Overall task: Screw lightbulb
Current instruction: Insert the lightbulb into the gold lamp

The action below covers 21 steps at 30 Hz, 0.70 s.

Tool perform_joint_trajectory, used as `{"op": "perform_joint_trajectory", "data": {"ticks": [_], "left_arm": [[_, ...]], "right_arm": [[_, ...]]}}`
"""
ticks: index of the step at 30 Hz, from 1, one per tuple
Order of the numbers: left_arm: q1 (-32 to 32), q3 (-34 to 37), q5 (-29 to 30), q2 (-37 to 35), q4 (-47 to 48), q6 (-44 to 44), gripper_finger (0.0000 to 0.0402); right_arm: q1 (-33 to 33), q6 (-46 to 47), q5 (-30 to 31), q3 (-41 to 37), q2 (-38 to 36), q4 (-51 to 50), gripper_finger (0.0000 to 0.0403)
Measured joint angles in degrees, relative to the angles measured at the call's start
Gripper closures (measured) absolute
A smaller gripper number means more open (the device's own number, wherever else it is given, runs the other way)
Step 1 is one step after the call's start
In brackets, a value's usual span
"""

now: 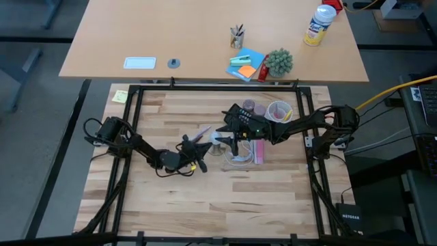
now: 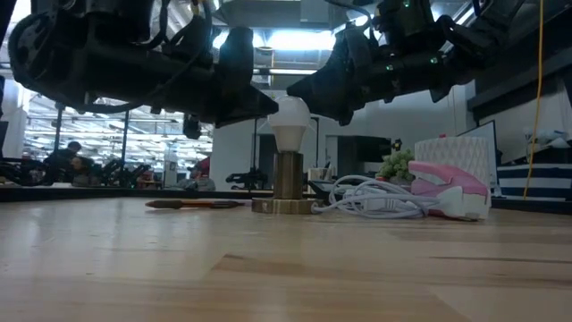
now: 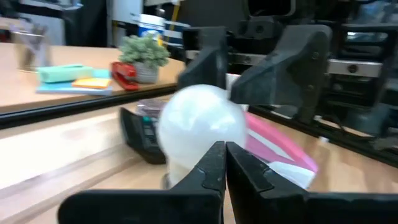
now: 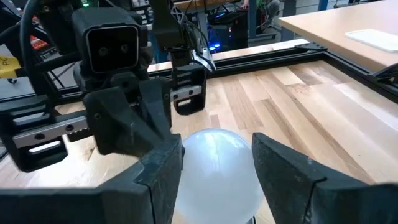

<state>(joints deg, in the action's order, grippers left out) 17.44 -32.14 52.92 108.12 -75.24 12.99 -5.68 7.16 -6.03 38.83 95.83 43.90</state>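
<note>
The frosted white lightbulb (image 2: pixel 290 121) stands upright with its base in a brass socket stand (image 2: pixel 288 179) at mid-table (image 1: pixel 217 141). My left gripper (image 3: pixel 224 165) is shut and points level at the bulb's side from the table's left (image 2: pixel 268 103). My right gripper (image 4: pixel 216 168) comes from the table's right and is open, with one finger (image 4: pixel 158 180) on either side of the bulb's globe (image 4: pixel 217 155). In the low view it reaches over the bulb's top (image 2: pixel 322 89). My left gripper's shut fingertips (image 3: pixel 214 163) lie level right in front of the globe's side (image 3: pixel 199 124); I cannot tell whether they touch it. My right gripper's fingers (image 4: pixel 292 180) stand close along both sides of the globe, slanting down from the table's right; I cannot tell whether they touch it.
A looped white cord (image 2: pixel 371 201) and a pink-and-white object (image 2: pixel 447 183) lie just right of the socket. A pencil (image 2: pixel 192 204) lies to its left. A dark calculator (image 3: pixel 140 134) and clear cups (image 1: pixel 276 109) sit toward the far side. The near half of the table is bare wood.
</note>
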Motion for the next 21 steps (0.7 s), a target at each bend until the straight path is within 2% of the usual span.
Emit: {"op": "perform_joint_trajectory", "data": {"ticks": [3, 12, 21], "left_arm": [[0.34, 0.0, 2.43, 0.0, 0.02, 0.01, 0.0397], [-0.63, 0.0, 3.46, 0.0, -0.37, 0.5, 0.0397], [-1.14, 0.0, 7.7, 0.0, -0.42, 0.7, 0.0396]], "right_arm": [[-0.01, 0.14, -0.59, 0.0, 0.0, -0.02, 0.0205], [-0.05, 1.51, -0.65, 0.0, -0.04, -0.02, 0.0205], [0.05, 1.46, -1.49, 0.01, 0.0, -0.05, 0.0205]]}}
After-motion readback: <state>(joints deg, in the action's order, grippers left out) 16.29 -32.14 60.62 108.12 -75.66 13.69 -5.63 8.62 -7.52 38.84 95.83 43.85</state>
